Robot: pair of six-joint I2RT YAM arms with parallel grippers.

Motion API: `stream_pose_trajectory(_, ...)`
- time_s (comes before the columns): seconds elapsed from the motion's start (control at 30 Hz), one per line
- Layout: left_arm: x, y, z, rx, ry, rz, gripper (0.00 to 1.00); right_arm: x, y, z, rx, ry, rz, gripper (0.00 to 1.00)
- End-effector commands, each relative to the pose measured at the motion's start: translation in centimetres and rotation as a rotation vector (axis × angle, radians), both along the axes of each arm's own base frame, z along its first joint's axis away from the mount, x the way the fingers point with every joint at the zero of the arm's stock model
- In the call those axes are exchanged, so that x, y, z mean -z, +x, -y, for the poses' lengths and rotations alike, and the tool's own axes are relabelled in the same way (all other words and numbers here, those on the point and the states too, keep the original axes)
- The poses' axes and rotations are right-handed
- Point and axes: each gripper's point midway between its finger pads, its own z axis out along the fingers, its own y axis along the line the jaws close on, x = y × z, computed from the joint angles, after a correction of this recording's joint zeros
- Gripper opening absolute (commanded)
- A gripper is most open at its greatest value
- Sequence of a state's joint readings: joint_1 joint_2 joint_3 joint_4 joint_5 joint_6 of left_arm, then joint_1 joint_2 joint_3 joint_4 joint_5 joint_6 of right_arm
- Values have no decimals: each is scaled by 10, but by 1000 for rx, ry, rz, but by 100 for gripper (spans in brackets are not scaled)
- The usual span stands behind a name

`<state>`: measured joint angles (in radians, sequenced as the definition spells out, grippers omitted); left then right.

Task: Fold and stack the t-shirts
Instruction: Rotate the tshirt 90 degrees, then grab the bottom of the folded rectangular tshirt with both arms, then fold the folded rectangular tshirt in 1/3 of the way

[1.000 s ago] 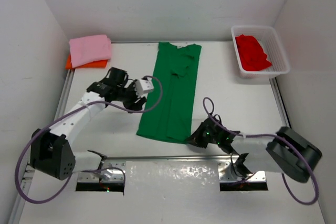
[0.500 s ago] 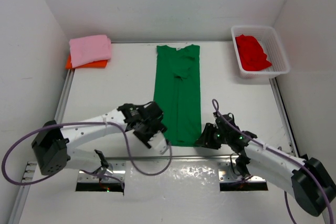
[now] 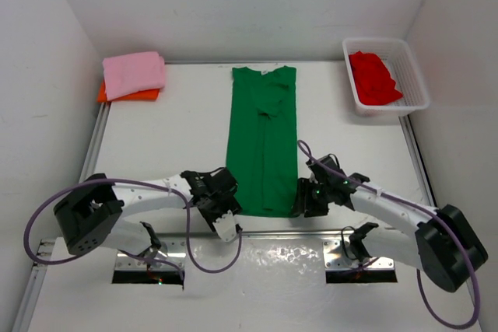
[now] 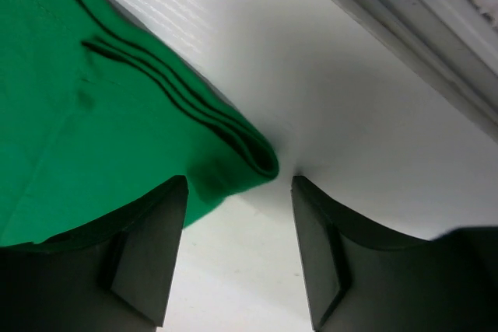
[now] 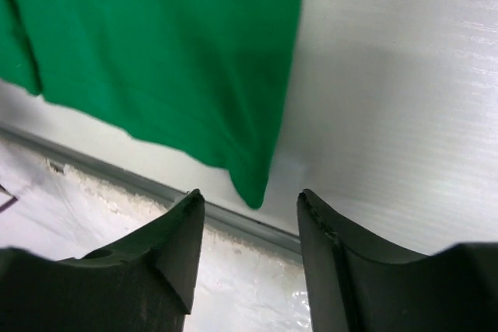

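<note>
The green t-shirt (image 3: 263, 145) lies folded lengthwise into a long narrow strip down the middle of the table. My left gripper (image 3: 232, 209) is open at its near left corner; in the left wrist view the layered green corner (image 4: 117, 114) ends just ahead of the gripper (image 4: 240, 182). My right gripper (image 3: 302, 204) is open at the near right corner, and the green corner tip (image 5: 254, 192) hangs between its spread fingers, ungripped. A folded pink t-shirt (image 3: 134, 73) rests on the orange one (image 3: 128, 96) at the far left. The red t-shirt (image 3: 373, 75) lies bunched in the basket.
The white mesh basket (image 3: 387, 40) stands at the far right corner. A metal rail (image 3: 264, 232) runs along the table's near edge just behind both grippers. White walls close in the left, back and right sides.
The right gripper has opened and let go of the green shirt's near hem. The left arm has swung from mid-table down to the shirt's near left corner. The shirt now lies straight.
</note>
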<state>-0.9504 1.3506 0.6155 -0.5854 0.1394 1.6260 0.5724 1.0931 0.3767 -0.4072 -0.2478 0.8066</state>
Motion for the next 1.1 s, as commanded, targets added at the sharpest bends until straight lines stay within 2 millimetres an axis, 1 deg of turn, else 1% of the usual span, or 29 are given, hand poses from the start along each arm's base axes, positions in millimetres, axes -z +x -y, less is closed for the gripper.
stream_pose_trajectory(0.0,1,-2,17,60,-63,6,54,-2,11,-13,6,50,9,49)
stream_pose_trajectory(0.03,2,-1,18,62,-66,10,53,4,9,-13,23,49,-19,48)
stream_pose_trajectory(0.1,6,-3,17,64,-57,-4,51,10,11,-16,47,72,-18,47)
stream_pose_trajectory(0.17,6,0,24,45,-76,-8,51,14,12,-17,61,75,-23,47)
stream_pose_trajectory(0.23,8,-2,26,50,-76,-28,50,12,18,-22,73,92,-13,43)
stream_pose_trajectory(0.27,10,-4,26,55,-73,-39,47,12,22,-25,82,101,-9,38)
stream_pose_trajectory(0.3,10,-5,25,57,-69,-44,43,11,24,-26,86,107,-3,33)
stream_pose_trajectory(0.33,11,-6,26,53,-73,-51,28,11,26,-27,90,110,2,29)
stream_pose_trajectory(0.37,10,-6,28,45,-79,-53,18,11,28,-27,93,107,6,23)
stream_pose_trajectory(0.4,8,-5,31,24,-94,-57,8,11,29,-26,99,100,12,15)
stream_pose_trajectory(0.43,4,-2,36,7,-112,-59,0,10,32,-25,105,95,21,11)
stream_pose_trajectory(0.5,-3,0,44,-48,-141,-77,0,5,38,-26,106,87,42,2)
stream_pose_trajectory(0.53,-10,7,51,-76,-162,-70,0,3,41,-25,109,77,42,0)
stream_pose_trajectory(0.57,-16,12,56,-105,-180,-68,0,-7,51,-29,98,86,69,0)
stream_pose_trajectory(0.6,-21,16,57,-163,-190,-87,0,-11,55,-30,92,87,75,0)
stream_pose_trajectory(0.63,-36,32,66,-213,-242,-102,0,-18,63,-29,98,95,79,0)
stream_pose_trajectory(0.67,-42,38,64,-254,-244,-130,0,-29,73,-31,85,96,94,0)
stream_pose_trajectory(0.7,-49,45,64,-298,-260,-156,0,-36,79,-30,83,99,101,0)
stream_pose_trajectory(0.73,-64,62,72,-330,-297,-155,0,-42,91,-26,102,102,114,0)
stream_pose_trajectory(0.77,-69,73,64,-394,-295,-184,0,-55,104,-27,83,103,135,0)
stream_pose_trajectory(0.8,-73,81,63,-422,-296,-192,0,-59,112,-25,81,97,141,0)
stream_pose_trajectory(0.83,-84,103,66,-464,-320,-191,0,-62,121,-18,99,87,134,0)
stream_pose_trajectory(0.87,-86,108,61,-496,-305,-216,0,-79,140,-20,81,92,185,0)
stream_pose_trajectory(0.9,-107,127,69,-527,-350,-210,0,-73,150,-15,93,78,165,0)
stream_pose_trajectory(0.93,-99,143,64,-585,-345,-258,0,-76,159,-15,94,80,167,0)
stream_pose_trajectory(0.97,-99,150,60,-627,-330,-292,0,-89,177,-20,82,101,199,0)
stream_pose_trajectory(1.0,-120,172,67,-654,-377,-279,0,-88,187,-16,95,101,197,0)
stream_pose_trajectory(1.03,-106,187,60,-708,-358,-325,0,-89,205,-18,98,99,197,0)
stream_pose_trajectory(1.07,-106,195,57,-738,-349,-345,0,-88,214,-17,93,94,203,0)
